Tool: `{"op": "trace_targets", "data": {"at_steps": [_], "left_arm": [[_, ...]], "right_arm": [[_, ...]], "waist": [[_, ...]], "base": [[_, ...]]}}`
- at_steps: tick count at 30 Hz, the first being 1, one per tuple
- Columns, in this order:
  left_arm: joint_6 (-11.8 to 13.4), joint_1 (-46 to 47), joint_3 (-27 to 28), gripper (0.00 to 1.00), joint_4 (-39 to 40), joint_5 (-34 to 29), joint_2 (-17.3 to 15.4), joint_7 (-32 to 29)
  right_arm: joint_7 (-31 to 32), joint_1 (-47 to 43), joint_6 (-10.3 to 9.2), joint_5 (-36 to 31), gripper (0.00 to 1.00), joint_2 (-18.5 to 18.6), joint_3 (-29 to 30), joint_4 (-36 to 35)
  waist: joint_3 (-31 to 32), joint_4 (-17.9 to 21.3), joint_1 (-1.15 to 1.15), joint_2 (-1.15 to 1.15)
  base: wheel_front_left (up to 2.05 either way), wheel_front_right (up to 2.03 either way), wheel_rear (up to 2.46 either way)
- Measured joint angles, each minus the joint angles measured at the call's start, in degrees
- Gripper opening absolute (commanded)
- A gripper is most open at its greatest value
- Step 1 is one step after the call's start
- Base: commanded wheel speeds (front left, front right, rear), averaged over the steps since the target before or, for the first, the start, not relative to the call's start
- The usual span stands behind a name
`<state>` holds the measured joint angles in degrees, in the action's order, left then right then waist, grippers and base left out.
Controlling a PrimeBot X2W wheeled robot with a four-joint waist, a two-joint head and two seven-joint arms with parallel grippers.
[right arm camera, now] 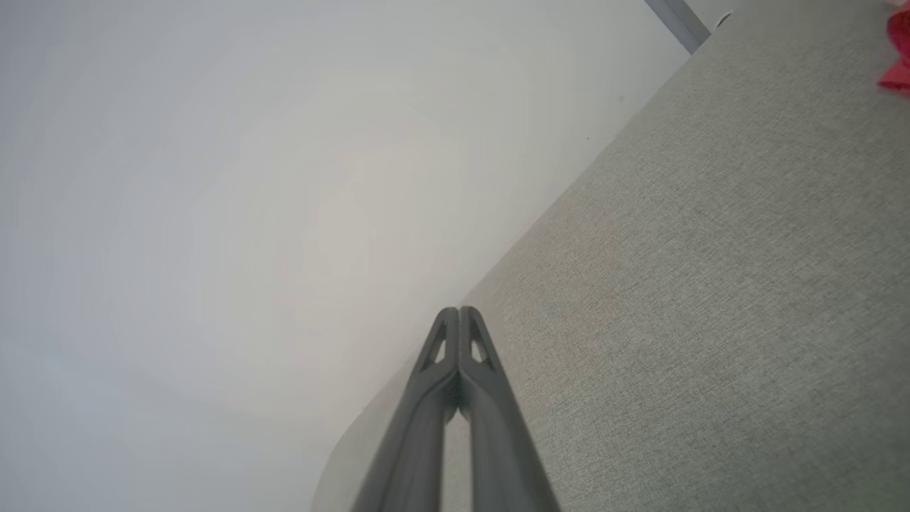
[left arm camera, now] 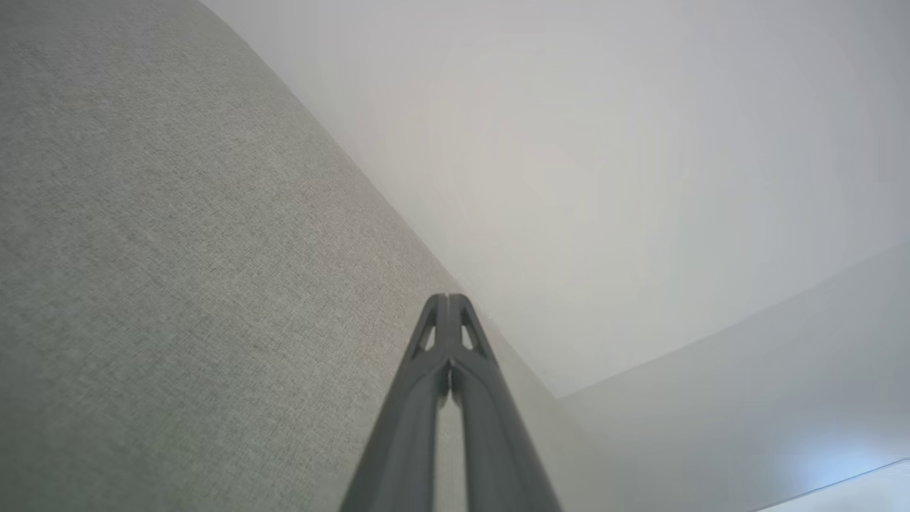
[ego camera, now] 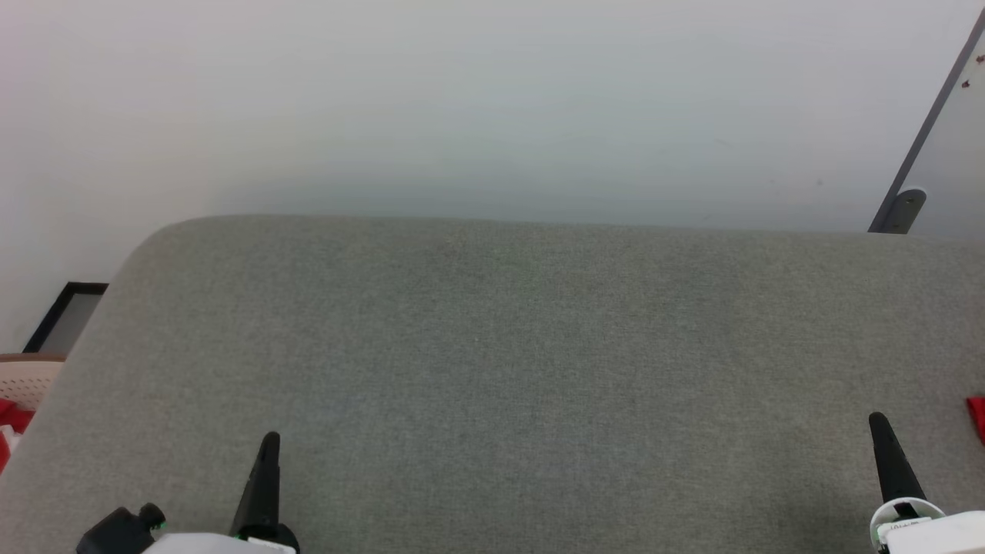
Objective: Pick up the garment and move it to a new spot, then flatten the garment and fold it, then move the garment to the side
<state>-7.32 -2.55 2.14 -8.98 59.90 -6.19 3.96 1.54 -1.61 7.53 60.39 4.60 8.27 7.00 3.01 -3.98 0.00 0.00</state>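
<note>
Only a small red edge of the garment (ego camera: 976, 416) shows, at the far right rim of the grey fabric surface (ego camera: 508, 362); the rest is out of frame. The same red edge (right arm camera: 897, 50) sits in the top right corner of the right wrist view. My left gripper (ego camera: 269, 440) is at the lower left, shut and empty, fingers pressed together (left arm camera: 446, 300) over the grey fabric. At the lower right my right gripper (ego camera: 877, 421) is also shut with nothing in it (right arm camera: 458, 311), a short way left of the red edge.
A beige perforated basket (ego camera: 27, 378) with bunched red-and-white cloth (ego camera: 11, 419) stands off the surface's left edge, near a dark-framed panel (ego camera: 65, 315). A grey slanted post (ego camera: 919, 146) rises at the back right. A pale wall lies behind.
</note>
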Motion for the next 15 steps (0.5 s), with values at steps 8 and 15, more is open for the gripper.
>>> {"op": "trace_targets", "data": {"at_steps": [8,15], "left_arm": [[0.0,1.22,0.38,0.0,-0.79,4.79,0.31,-1.35],[0.0,2.14,0.7,0.0,-1.34,8.7,0.57,-2.44]], "right_arm": [[0.64,1.09,0.0,4.43,0.0,-0.22,-0.27,0.98],[1.29,2.0,0.0,8.12,0.0,-0.38,-0.52,1.86]], "waist": [[-0.35,0.44,0.0,0.0],[-0.66,0.82,0.0,0.0]], "base": [[0.0,0.0,0.0],[0.0,0.0,0.0]]}}
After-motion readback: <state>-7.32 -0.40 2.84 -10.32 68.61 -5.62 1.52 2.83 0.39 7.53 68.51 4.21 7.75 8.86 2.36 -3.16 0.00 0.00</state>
